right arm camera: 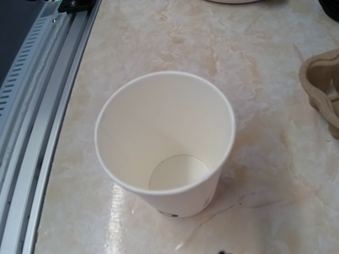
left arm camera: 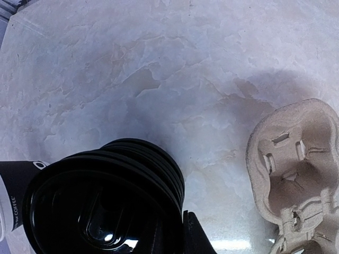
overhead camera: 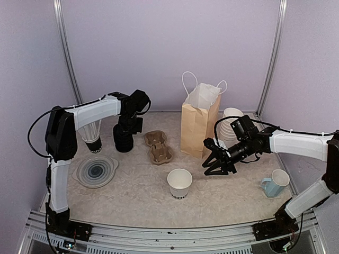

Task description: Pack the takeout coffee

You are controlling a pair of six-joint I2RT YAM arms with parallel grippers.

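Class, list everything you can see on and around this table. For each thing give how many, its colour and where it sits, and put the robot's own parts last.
open paper cup: one, white with black lettering, near centre, lidless
lid stack: one stack, black, far left
banded cup: one, pale with a black lettered band, left of the lids, partly hidden
clear disc: one, see-through with dark rings, near left
cup carrier: at least one, brown pulp, centre back, empty
paper bag: one, brown, white handles, standing open
stacked cups: one stack, white, right of the bag
mug: one, light blue, near right
table: one, pale marbled
left tool: black, at the lid stack
right tool: black, open, empty
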